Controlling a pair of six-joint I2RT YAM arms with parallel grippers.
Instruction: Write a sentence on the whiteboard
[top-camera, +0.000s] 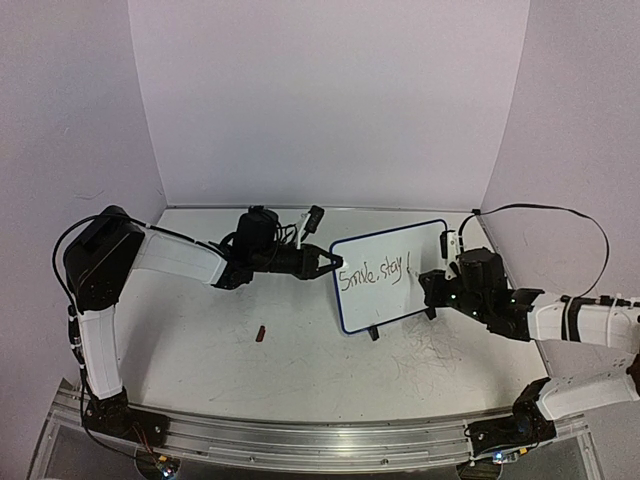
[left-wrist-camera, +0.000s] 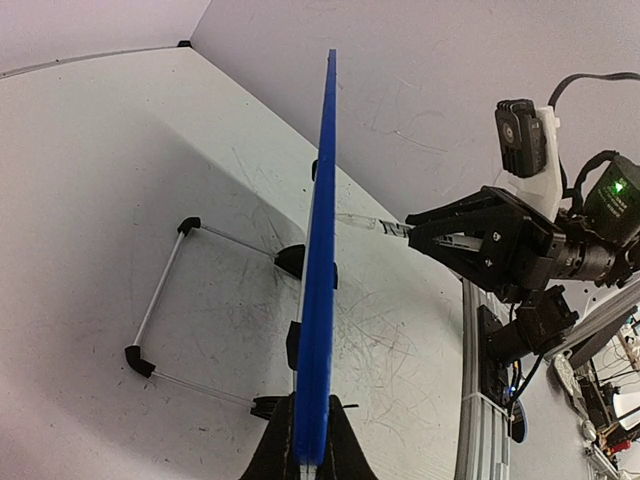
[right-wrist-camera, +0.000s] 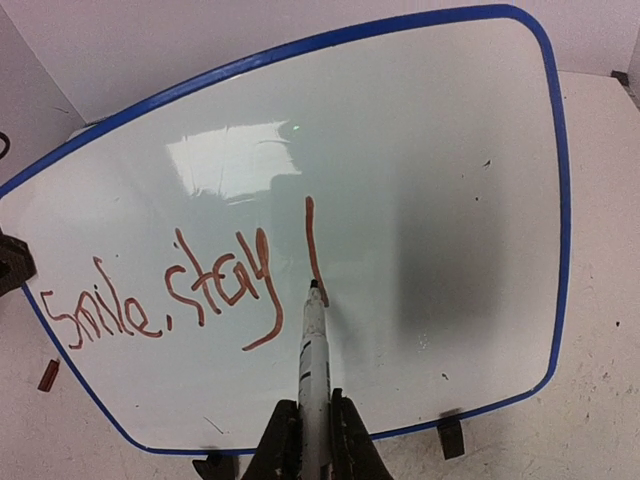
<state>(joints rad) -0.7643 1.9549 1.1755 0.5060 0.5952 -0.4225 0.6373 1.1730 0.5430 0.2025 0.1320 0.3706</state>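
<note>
1. The whiteboard (right-wrist-camera: 430, 200) has a smooth, glossy white face; its blue frame (left-wrist-camera: 320, 300) looks like plastic
2. Behind the whiteboard, the wire stand (left-wrist-camera: 160, 292) is thin shiny metal, black-capped
3. Under the whiteboard, the tabletop (top-camera: 200, 370) is matt white, scuffed
4. Against the whiteboard, the marker (right-wrist-camera: 313, 350) has a smooth pale barrel

L-wrist view: whiteboard (left-wrist-camera: 321, 250) edge-on, sentence (right-wrist-camera: 175, 290) hidden.

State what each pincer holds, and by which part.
Left pincer clamps the whiteboard by its blue side edge; right pincer clamps the marker by its barrel, tip on the board.
</note>
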